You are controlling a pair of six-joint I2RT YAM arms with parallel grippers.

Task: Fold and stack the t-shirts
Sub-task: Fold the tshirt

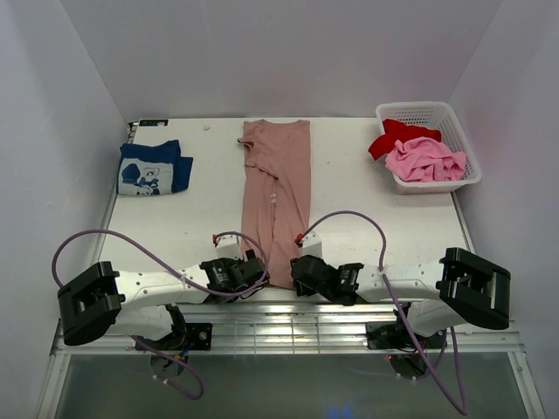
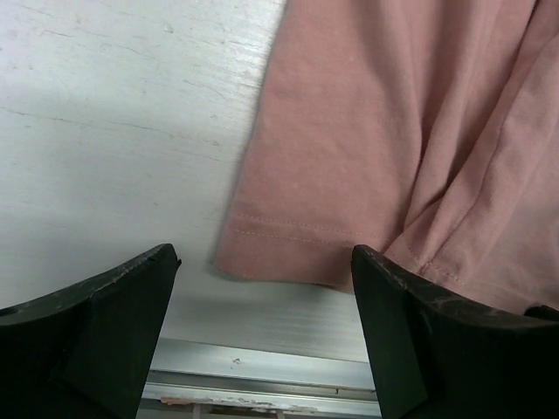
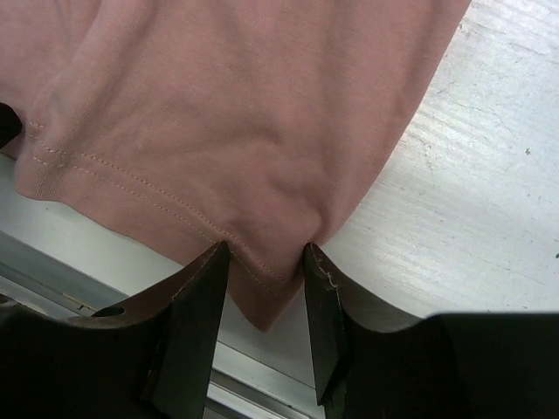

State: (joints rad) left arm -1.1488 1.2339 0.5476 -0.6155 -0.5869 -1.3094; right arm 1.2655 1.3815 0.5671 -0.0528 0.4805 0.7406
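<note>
The right gripper (image 3: 262, 262) is part open around the near right hem corner of the tan tee (image 1: 278, 188), with cloth bunched between its fingers. The left gripper (image 2: 262, 257) stands wide apart and holds nothing. The tee's near left hem corner lies on the table (image 1: 367, 218) just beyond the gap between its fingers. The tan tee lies in a long narrow strip down the table's middle, collar far, hem at the near edge. A navy tee (image 1: 153, 168) sits folded at the far left, well apart. At the far right a white basket (image 1: 454, 118) holds a crumpled red tee (image 1: 393, 135) and pink tee (image 1: 426, 160), the red one hanging over its left rim.
</note>
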